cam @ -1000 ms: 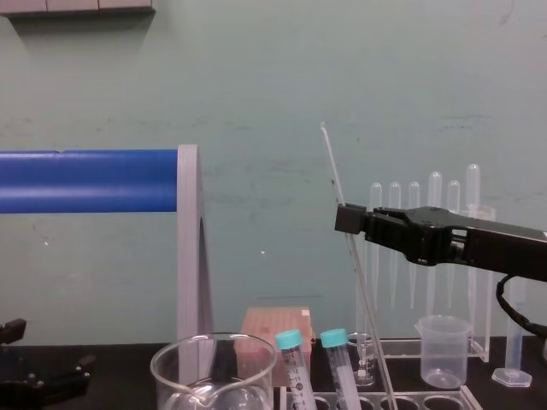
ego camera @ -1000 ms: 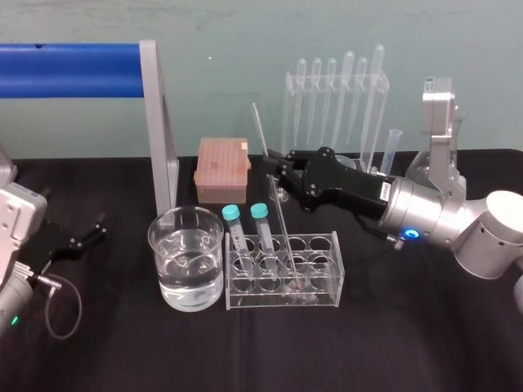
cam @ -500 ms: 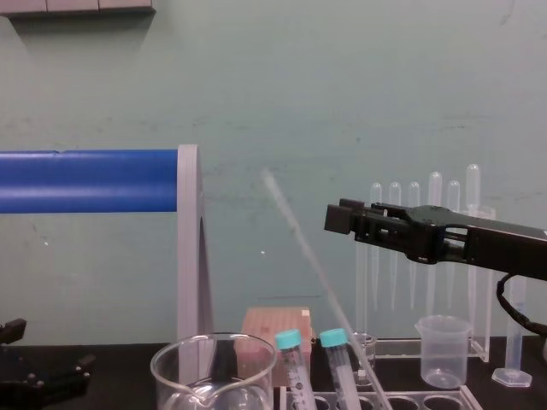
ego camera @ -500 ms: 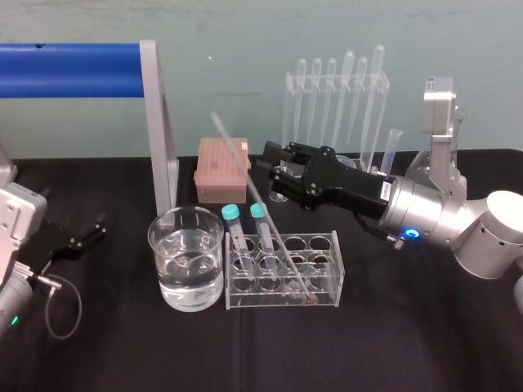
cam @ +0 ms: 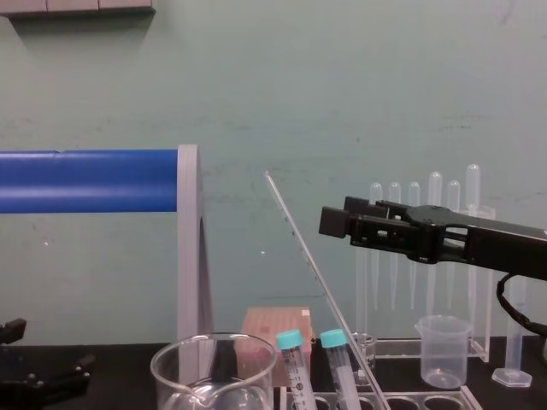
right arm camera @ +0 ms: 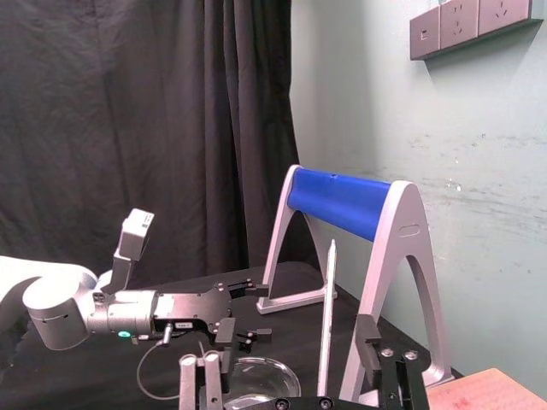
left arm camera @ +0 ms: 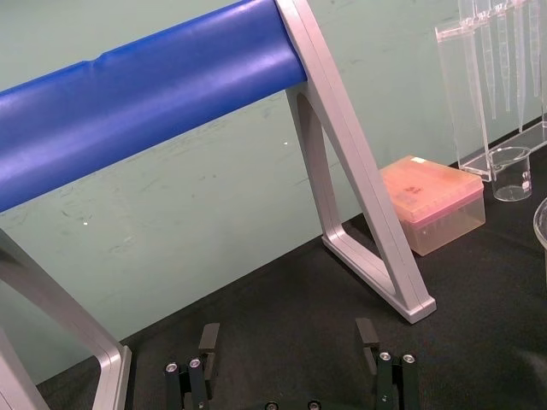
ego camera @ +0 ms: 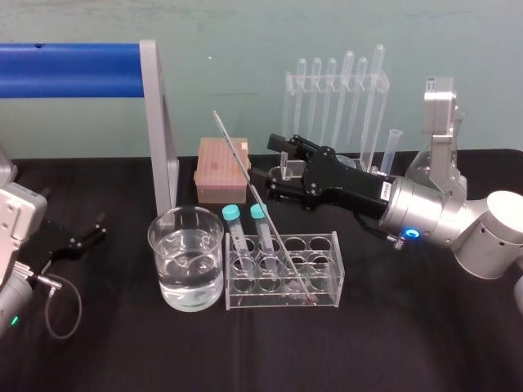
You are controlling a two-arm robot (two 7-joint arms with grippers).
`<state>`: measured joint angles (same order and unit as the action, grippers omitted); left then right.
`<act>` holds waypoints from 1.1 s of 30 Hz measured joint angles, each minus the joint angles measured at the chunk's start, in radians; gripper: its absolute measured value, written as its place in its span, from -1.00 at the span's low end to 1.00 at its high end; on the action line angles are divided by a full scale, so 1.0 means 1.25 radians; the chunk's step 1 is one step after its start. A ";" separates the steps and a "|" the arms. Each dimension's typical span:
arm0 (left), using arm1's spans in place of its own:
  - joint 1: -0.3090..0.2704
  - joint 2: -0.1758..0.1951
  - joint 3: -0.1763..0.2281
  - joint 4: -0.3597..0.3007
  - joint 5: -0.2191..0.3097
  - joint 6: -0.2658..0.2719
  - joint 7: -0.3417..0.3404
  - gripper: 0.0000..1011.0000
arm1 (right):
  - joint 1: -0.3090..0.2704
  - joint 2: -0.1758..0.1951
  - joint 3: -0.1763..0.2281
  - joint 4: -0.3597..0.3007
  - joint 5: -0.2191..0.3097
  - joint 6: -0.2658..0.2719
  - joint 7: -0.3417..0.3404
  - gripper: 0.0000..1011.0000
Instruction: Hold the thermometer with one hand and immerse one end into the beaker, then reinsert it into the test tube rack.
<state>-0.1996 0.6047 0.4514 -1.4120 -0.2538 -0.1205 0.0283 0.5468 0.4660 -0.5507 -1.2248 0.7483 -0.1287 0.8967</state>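
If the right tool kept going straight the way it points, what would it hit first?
Likely the thermometer, leaning in the rack just ahead of the open right tool; depth is hard to judge.

Lab bench. Black-draped table (ego camera: 409,343) holds glass beaker (ego camera: 155,245) of water, test tube rack (ego camera: 328,245) with teal-capped tubes (ego camera: 232,212), pipette stand (ego camera: 323,79), pink tip box (ego camera: 221,167), measuring cylinder (ego camera: 394,149), thermometer (cam: 299,241) leaning in rack. Plain teal wall (ego camera: 245,41) behind.
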 joint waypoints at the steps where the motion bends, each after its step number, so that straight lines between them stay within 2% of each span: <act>1: 0.000 0.000 0.000 0.000 0.000 0.000 0.000 0.99 | -0.001 0.000 0.001 -0.001 -0.001 -0.001 -0.003 0.81; 4: 0.000 0.000 0.000 0.000 0.000 0.000 0.000 0.99 | -0.013 0.008 0.027 -0.021 -0.022 -0.017 -0.072 0.96; 5: 0.000 0.000 0.000 0.000 0.000 0.000 0.000 0.99 | -0.029 0.017 0.047 -0.040 -0.038 -0.023 -0.123 0.97; 7: 0.000 0.000 0.000 0.000 0.000 0.000 0.000 0.99 | -0.043 0.026 0.063 -0.056 -0.053 -0.027 -0.171 0.98; 8: 0.000 0.000 0.000 0.000 0.000 0.000 0.000 0.99 | -0.064 0.038 0.081 -0.076 -0.075 -0.028 -0.228 0.98; 9: 0.000 0.000 0.000 0.000 0.000 0.000 0.000 0.99 | -0.076 0.045 0.090 -0.085 -0.085 -0.026 -0.256 0.98; 11: 0.000 0.000 0.000 0.000 0.000 0.000 0.000 0.99 | -0.100 0.058 0.104 -0.101 -0.105 -0.013 -0.312 0.98; 12: 0.000 0.000 0.000 0.000 0.000 0.000 0.000 0.99 | -0.125 0.071 0.115 -0.113 -0.123 0.006 -0.363 0.98; 15: 0.000 0.000 0.000 0.000 0.000 0.000 0.000 0.99 | -0.155 0.083 0.123 -0.125 -0.142 0.038 -0.419 0.98; 16: 0.000 0.000 0.000 0.000 0.000 0.000 0.000 0.99 | -0.172 0.087 0.126 -0.129 -0.154 0.061 -0.449 0.98; 19: 0.000 0.000 0.000 0.000 0.000 0.000 0.000 0.99 | -0.200 0.086 0.130 -0.132 -0.168 0.100 -0.496 0.98; 23: 0.000 0.000 0.000 0.000 0.000 0.000 0.000 0.99 | -0.214 0.077 0.131 -0.126 -0.178 0.123 -0.518 0.98; 33: 0.000 0.000 0.000 0.000 0.000 0.000 0.000 0.99 | -0.212 0.079 0.131 -0.127 -0.177 0.119 -0.517 0.98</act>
<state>-0.1995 0.6047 0.4514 -1.4120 -0.2538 -0.1205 0.0283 0.2821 0.5651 -0.3869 -1.3840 0.5270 0.0201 0.2501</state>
